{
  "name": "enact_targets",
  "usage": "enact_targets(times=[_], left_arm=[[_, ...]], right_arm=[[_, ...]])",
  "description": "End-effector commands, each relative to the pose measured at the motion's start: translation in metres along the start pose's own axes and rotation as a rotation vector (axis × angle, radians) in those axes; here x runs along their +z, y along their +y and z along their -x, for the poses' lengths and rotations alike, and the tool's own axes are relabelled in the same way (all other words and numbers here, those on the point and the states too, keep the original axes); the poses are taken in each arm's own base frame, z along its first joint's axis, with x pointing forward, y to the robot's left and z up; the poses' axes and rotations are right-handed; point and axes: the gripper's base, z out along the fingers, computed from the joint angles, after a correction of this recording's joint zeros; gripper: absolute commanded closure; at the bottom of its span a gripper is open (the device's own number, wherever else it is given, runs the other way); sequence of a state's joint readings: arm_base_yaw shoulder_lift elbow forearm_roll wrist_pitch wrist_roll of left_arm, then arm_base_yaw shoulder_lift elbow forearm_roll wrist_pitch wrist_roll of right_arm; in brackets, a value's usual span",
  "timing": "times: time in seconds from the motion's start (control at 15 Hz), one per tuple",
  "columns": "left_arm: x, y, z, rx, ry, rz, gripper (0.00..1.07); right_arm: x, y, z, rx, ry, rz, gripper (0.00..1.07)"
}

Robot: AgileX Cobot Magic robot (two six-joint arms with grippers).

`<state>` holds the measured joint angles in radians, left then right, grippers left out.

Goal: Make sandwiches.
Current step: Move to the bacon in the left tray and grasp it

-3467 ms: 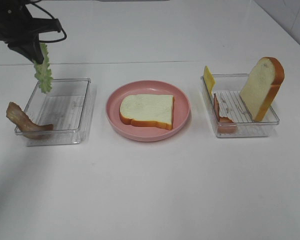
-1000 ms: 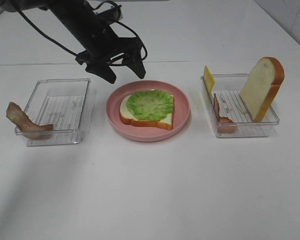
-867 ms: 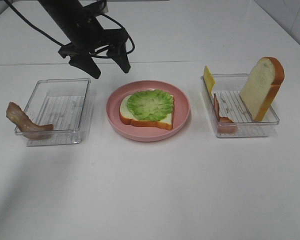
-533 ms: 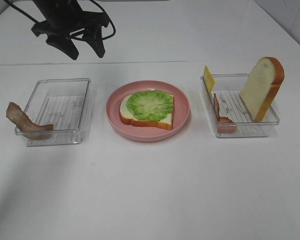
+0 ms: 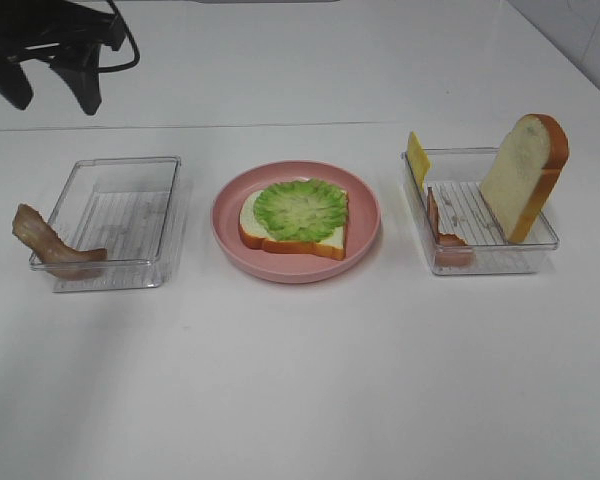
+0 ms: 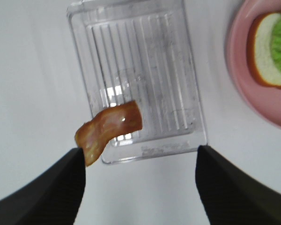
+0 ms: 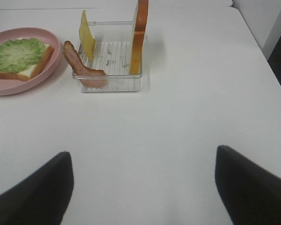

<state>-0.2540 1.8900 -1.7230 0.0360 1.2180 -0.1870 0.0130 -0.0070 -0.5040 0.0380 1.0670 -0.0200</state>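
With left gripper (image 5: 52, 100) and right gripper (image 7: 143, 152) wide, empty: lower left over bacon strip (image 6: 110, 126); pinch outer end across width; avoid tray (image 6: 131, 9) rim.

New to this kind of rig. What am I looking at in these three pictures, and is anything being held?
A two-armed robot works at a white table. One picture looks down from a high camera; the other two come from cameras on each wrist, where the dark shapes are gripper fingers. The left gripper and right gripper are open and empty. A pink plate holds a bread slice topped with lettuce. The left tray has a bacon strip over its edge; the right tray holds cheese, a second bacon strip and an upright bread slice.
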Motion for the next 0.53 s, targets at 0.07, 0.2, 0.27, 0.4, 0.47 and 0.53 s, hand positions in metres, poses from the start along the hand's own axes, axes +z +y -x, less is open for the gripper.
enact_targets(times=[0.07,0.2,0.27,0.4,0.47,0.53], left_arm=[[0.004,0.007,-0.02,-0.026,0.108,0.051,0.43],[0.015,0.009,-0.031,-0.034,0.16,0.067,0.43],[0.019,0.011,-0.035,-0.037,0.177,0.088,0.43],[0.029,0.019,-0.036,-0.072,0.198,0.138,0.43],[0.031,0.025,-0.035,-0.095,0.203,0.138,0.43],[0.035,0.029,-0.033,-0.109,0.202,0.134,0.43]], right_arm=[[0.0,-0.001,0.0,0.007,-0.012,-0.004,0.29],[0.0,-0.001,0.0,0.007,-0.012,-0.004,0.29],[0.0,-0.001,0.0,0.007,-0.012,-0.004,0.29],[0.0,-0.001,0.0,0.007,-0.012,-0.004,0.29],[0.0,-0.001,0.0,0.007,-0.012,-0.004,0.29],[0.0,-0.001,0.0,0.007,-0.012,-0.004,0.29]])
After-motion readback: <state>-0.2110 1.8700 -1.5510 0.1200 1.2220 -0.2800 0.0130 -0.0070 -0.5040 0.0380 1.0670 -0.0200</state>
